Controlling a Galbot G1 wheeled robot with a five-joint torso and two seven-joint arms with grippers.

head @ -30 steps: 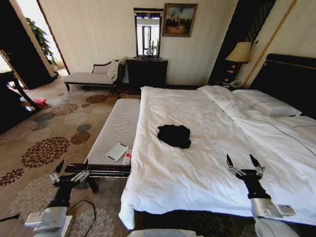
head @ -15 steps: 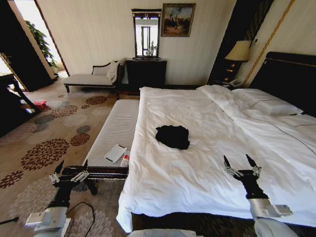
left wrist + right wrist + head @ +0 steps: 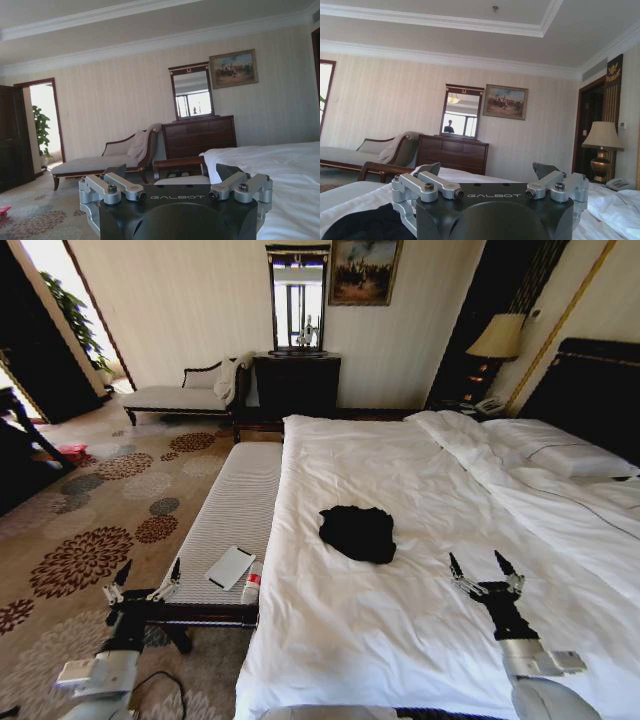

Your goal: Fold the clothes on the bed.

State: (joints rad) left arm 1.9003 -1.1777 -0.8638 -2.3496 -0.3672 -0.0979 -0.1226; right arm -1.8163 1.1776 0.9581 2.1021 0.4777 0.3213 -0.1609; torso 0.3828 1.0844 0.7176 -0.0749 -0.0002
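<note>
Sitting crumpled near the middle of the bed [image 3: 420, 620], the T-shirt [image 3: 358, 533] isn't touched by anything. Right gripper [image 3: 484, 572] hovers over the sheet just beside it, fingers apart. Left gripper [image 3: 146, 582] hangs by the bench [image 3: 235, 500] end, fingers spread too.

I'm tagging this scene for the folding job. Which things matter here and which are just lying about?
Job: black T-shirt, crumpled; bed; right gripper, open above the sheet; left gripper, open by the bench end.

Lying about: bench, white pad, small bottle, chaise, lamp.
</note>
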